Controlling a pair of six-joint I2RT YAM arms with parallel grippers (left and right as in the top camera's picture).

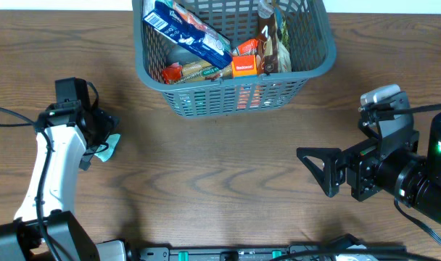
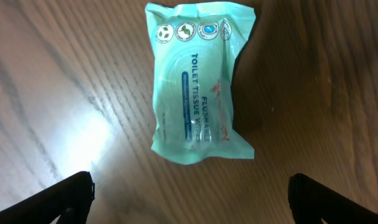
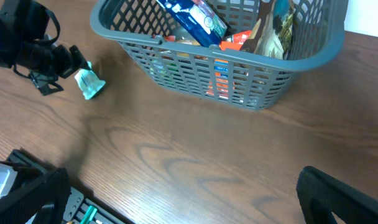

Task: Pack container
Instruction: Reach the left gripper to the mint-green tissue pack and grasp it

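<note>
- Above the wooden surface point(image 1: 220, 167), at 12 o'clock in the overhead view, sits the large dark grey slotted plastic basket point(image 1: 235, 98). It holds a long blue-and-white packet point(image 1: 188, 29), a small orange box point(image 1: 244, 67) and a brown pouch point(image 1: 273, 40). At 9 o'clock the left pincer point(image 1: 97, 139) hangs over a mint-green soft plastic pack of toilet tissue wipes point(image 1: 109, 147), which lies on the surface well apart from the basket. At 3 o'clock the right pincer point(image 1: 318, 172) is released and empty, pointing toward 9 o'clock.
- Seen from the left wrist, the wipes pack lies flat toward 12 o'clock. The two dark fingertips sit at 7 and 5 o'clock, spread wide and touching nothing, so this pincer is released. The pack lies ahead of the tips, not between them.
- Seen from the right wrist, the basket fills 12 to 1 o'clock, and the wipes pack lies beside the left arm at 10 o'clock. This pincer's own fingers show only in the bottom corners, wide apart with bare wood between.
- The step in hand looks like the pickup of the wipes pack, the only loose item in view.
- The next move probably calls for bringing the left pincer forward and down until the jaws straddle the pack's narrow width, then closing. The soft wrapper may crumple or slide, so a centred grip seems wise. The pack must then clear the rim on its way toward 2 o'clock.
</note>
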